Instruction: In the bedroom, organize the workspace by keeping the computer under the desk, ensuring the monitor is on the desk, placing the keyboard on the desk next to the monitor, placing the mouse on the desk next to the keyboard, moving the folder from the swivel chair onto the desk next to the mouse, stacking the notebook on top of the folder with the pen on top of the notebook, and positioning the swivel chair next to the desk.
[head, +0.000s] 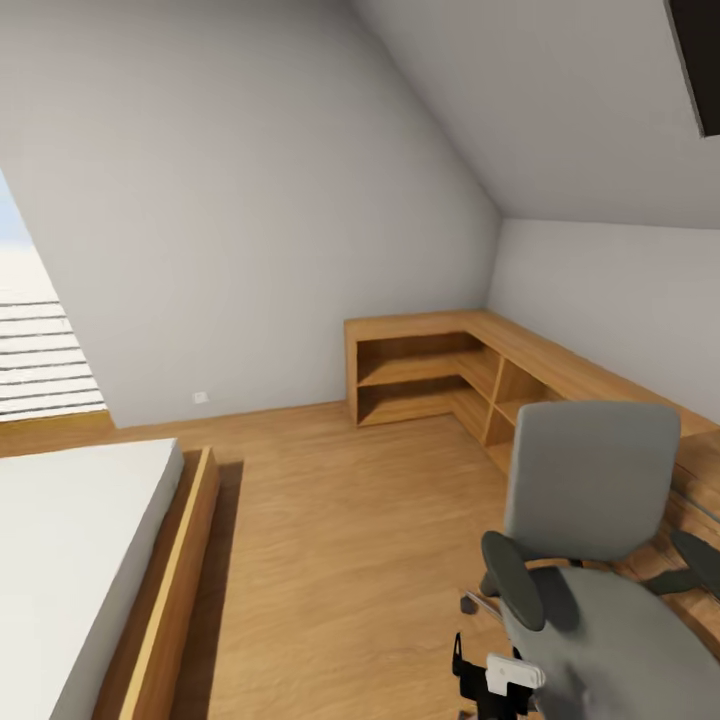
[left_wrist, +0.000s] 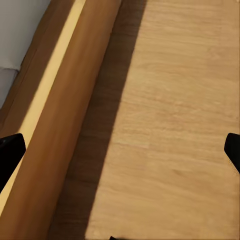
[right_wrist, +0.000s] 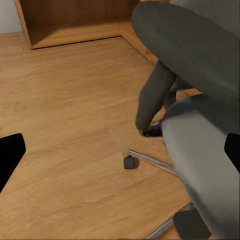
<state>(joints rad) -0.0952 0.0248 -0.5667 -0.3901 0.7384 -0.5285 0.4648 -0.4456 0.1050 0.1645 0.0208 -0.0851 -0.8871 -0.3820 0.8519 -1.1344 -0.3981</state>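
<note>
The swivel chair stands at the lower right of the head view, with a grey back, grey seat and black armrests. Nothing blue lies on the part of its seat that shows. In the right wrist view my right gripper is open above the floor, close beside the chair's armrest, seat and chrome base with a castor. My left gripper is open over the floor next to the bed frame. The desk, computer, monitor, keyboard, mouse, folder, notebook and pen are out of view.
A bed with a white mattress and wooden frame takes up the lower left. A low wooden corner shelf unit runs along the far and right walls under the sloped ceiling. Open wooden floor lies between bed and chair.
</note>
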